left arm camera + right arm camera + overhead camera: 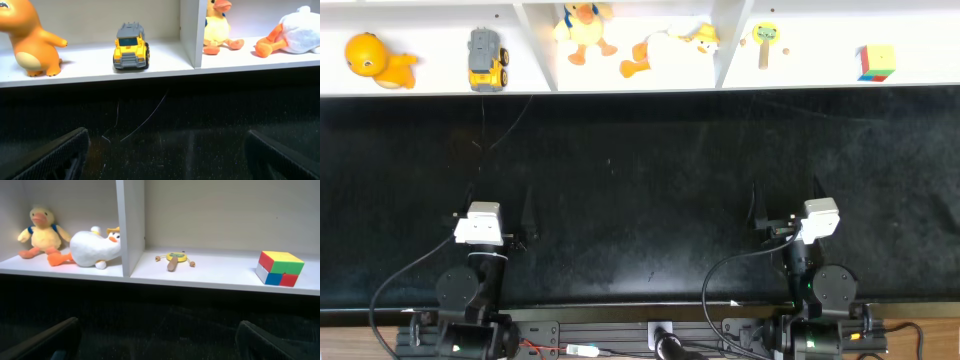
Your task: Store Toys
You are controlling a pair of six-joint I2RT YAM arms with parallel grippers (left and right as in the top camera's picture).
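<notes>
A white divider stands between yellow truck and plush duck.

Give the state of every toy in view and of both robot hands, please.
orange toy figure: upright, on the shelf.
yellow toy truck: on its wheels, on the shelf.
yellow plush duck: sitting upright, on the shelf.
white plush duck: lying on its side, on the shelf.
rattle drum: lying flat, on the shelf.
puzzle cube: resting flat, on the shelf.
left hand: open, empty.
right hand: open, empty.

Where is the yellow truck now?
The yellow truck stands in the shelf's left compartment in the top view, between the orange figure and the divider.
</notes>
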